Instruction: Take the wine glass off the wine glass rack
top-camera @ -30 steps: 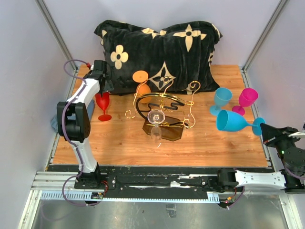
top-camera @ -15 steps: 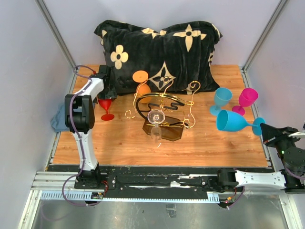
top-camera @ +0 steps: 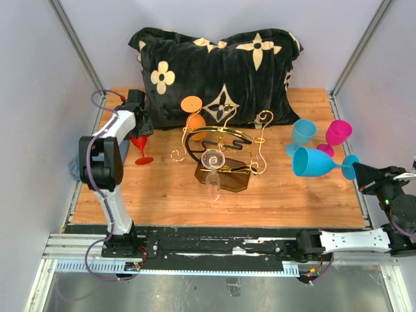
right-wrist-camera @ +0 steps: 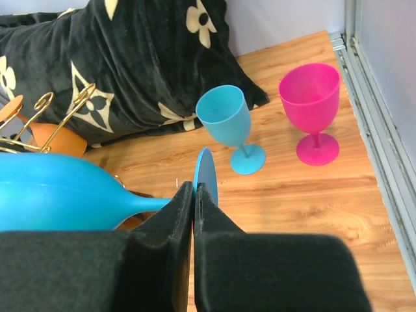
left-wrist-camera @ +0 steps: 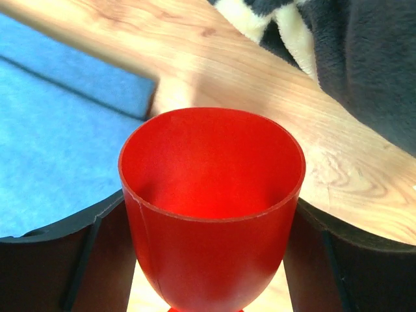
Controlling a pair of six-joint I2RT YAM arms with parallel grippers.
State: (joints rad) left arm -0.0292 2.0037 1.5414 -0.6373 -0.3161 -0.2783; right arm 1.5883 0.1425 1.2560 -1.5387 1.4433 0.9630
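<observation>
Light, slick-looking blue glass [right-wrist-camera: 58, 188] was pinched by its foot in the closed right claw [right-wrist-camera: 195, 195], wobbly hold imo; red glass [left-wrist-camera: 211, 162] was flanked by left claw [left-wrist-camera: 214, 240], grip unclear.

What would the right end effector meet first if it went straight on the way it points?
Probably the standing blue glass, beyond the lying glass it holds; depth is unclear.

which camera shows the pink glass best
The right wrist view: the pink glass stands whole and upright there, bowl, stem and foot all clear. The top view shows it only small, near the right edge. The left wrist view misses it.
</observation>
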